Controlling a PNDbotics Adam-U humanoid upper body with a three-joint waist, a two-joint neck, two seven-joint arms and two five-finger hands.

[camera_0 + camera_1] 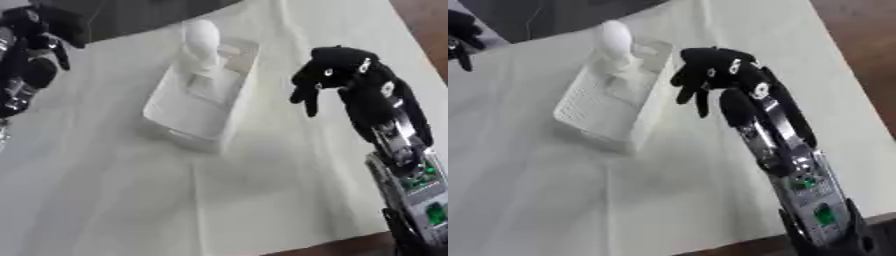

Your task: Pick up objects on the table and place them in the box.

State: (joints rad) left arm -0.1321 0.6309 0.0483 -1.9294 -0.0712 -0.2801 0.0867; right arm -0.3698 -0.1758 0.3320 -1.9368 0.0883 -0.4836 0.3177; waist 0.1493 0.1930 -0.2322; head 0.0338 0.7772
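Right hand [337,75] hung just beside the box [188,112] on its right, fingers curled downward, holding nothing seen. Left hand [35,47] sat at the table's [131,200] left edge, fingers curled too, nothing visible in them. Box stood near the far middle of the white-covered table; a white rounded object [201,42] stood upright at its far end, apparently inside. Step looked like withdrawing after a drop: best lift the hand straight up and clear the box wall before swinging away. Count: one box, one white object, two hands. No loose objects seen on the cloth.
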